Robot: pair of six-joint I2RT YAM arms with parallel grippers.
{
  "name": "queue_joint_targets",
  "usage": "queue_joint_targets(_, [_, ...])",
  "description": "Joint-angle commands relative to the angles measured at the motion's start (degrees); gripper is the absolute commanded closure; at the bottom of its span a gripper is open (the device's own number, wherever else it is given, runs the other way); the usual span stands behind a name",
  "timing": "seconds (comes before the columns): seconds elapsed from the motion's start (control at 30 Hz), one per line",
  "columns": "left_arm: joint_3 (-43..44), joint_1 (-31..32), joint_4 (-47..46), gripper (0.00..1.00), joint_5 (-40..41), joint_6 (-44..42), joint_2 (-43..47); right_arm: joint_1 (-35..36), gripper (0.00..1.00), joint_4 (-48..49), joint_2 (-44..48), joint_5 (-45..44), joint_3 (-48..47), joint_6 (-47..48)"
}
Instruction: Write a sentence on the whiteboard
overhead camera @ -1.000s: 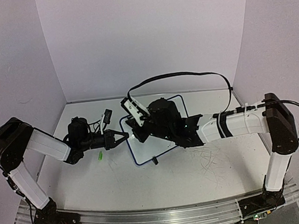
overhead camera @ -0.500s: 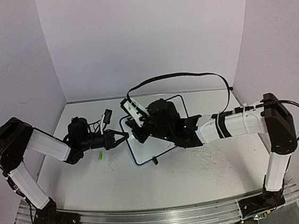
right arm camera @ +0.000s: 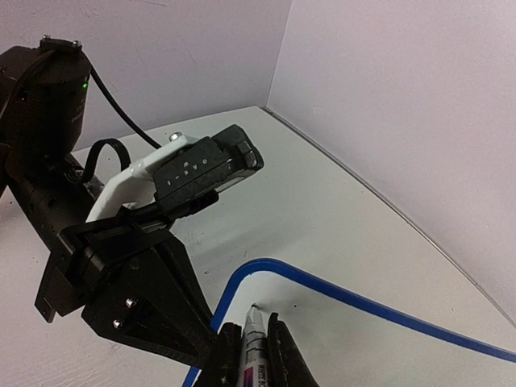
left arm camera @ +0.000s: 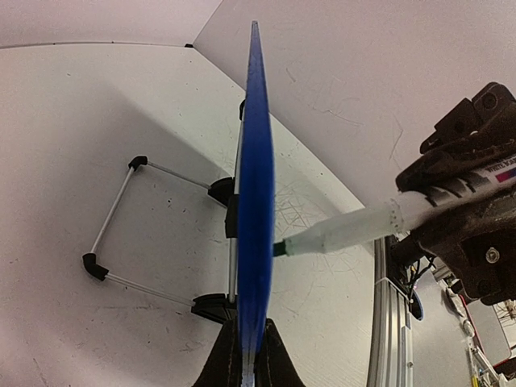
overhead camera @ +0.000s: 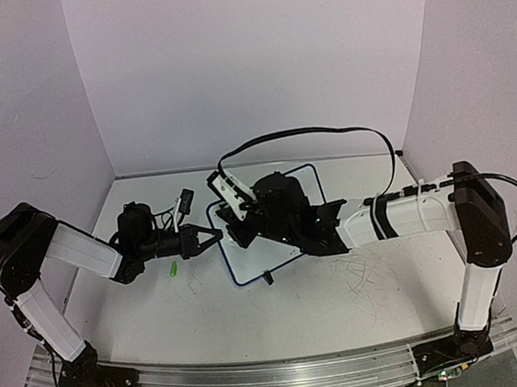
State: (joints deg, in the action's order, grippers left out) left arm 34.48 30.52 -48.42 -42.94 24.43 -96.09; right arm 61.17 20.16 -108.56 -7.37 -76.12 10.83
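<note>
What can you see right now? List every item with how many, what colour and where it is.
whiteboard: one, white with a blue rim, middle of the table, propped on its stand
marker: one, white body with a green tip, tip at the board's face
wire stand: one, silver rods with black corners, behind the board
small cap-like piece: one, green, on the table left of the board
table: one, white, grey scribbles towards the right
cable: one, black, arching above the board
left pincer: one, black, shut on the board's left edge
right pincer: one, black, shut on the marker
</note>
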Motion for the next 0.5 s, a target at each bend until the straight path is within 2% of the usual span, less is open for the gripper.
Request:
queue_joint_targets(0.0, [1.46, 0.32, 0.12, 1.00, -2.06, -0.34, -0.59, 0.10, 1.00, 1.87, -0.77, -2.02, -0.84, -0.54])
queue_joint_targets(0.47, [1.55, 0.33, 0.24, 1.00, -2.00, -0.26, -0.04, 0.12, 1.00, 1.46, 0.41, -3.36, 0.58, -0.99])
